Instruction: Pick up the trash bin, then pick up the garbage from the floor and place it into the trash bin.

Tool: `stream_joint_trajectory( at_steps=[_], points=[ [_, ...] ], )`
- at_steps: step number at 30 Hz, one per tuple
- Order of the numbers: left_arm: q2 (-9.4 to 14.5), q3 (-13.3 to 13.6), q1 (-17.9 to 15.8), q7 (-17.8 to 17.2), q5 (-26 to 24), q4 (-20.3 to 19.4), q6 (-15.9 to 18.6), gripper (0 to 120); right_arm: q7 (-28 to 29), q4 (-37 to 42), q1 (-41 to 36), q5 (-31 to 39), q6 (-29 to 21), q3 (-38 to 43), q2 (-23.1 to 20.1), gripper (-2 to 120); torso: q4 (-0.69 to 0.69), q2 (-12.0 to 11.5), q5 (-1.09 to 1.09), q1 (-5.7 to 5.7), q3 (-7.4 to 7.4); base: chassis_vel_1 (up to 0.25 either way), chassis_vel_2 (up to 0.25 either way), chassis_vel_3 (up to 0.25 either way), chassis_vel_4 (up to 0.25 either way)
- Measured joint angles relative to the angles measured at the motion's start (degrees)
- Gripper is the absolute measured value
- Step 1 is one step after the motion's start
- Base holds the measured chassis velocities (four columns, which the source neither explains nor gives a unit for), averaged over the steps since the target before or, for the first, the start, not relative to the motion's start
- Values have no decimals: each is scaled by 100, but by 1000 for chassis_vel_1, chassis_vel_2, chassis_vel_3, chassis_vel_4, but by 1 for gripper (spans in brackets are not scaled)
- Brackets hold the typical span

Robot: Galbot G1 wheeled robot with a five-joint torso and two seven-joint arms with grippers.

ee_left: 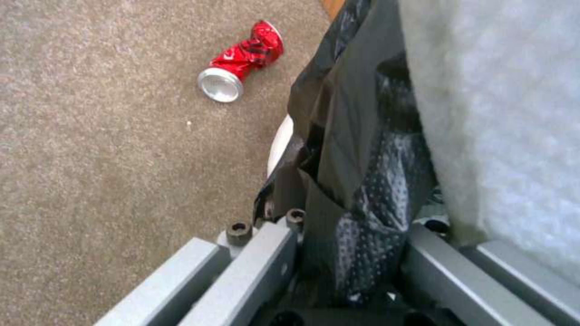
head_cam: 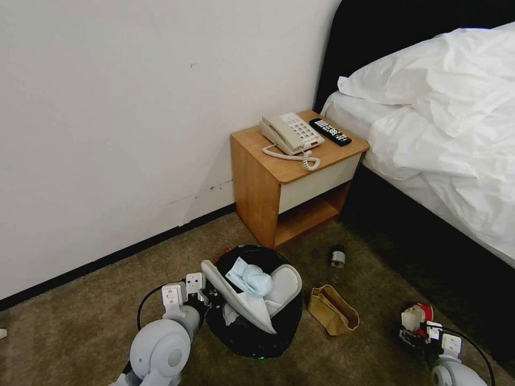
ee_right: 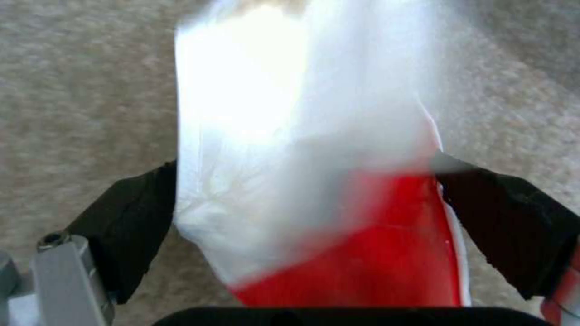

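I can't read the red-white packet (ee_right: 338, 190), too blurred in the right wrist view. Trash bin (head_cam: 252, 332) hides most of the crushed can beside it. Bed (head_cam: 445, 134) cut by frame edge.

Black-lined trash bin (head_cam: 252, 332), crushed red can (ee_left: 242, 59), red-and-white packet (ee_right: 314, 181), brown paper bag (head_cam: 332, 310)

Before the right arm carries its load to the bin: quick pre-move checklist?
1. Right end effector shut on the red-and-white packet: not ok, still open around it.
2. Left end effector clamped on the trash bin at its bag-lined rim: ok.
3. Bin opening free: not ok, white slippers and face mask fill the top.
4. Path clear: not ok, brown paper bag lies between.
5. Floor cleared: not ok, crushed red can remains.
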Motion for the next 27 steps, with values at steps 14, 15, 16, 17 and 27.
stream_joint_trajectory(
  at_steps=[14, 15, 16, 17, 27],
  points=[
    [-9, 13, 4, 3, 20, 27, -4, 0, 21, -243, 190, -78, 101, 58, 56, 100, -1, 0, -1, 0, 0, 0, 0, 0, 0],
    [-9, 13, 4, 3, 20, 27, -4, 0, 21, -243, 190, -78, 101, 58, 56, 100, -1, 0, -1, 0, 0, 0, 0, 0, 0],
    [-11, 11, 5, 3, 23, 29, -4, 0, 21, -249, 202, -80, 111, 45, 59, 100, -1, 0, -1, 0, 0, 0, 0, 0, 0],
    [-13, 9, 5, 3, 26, 30, -5, 0, 22, -251, 209, -82, 123, 32, 61, 100, -1, 0, -1, 0, 0, 0, 0, 0, 0],
    [-40, 13, 7, 0, 51, 45, -9, 0, -15, -324, 261, -149, 271, -30, 89, 78, 1, 0, -2, 0, 0, 0, 0, 0, 0]
  ],
)
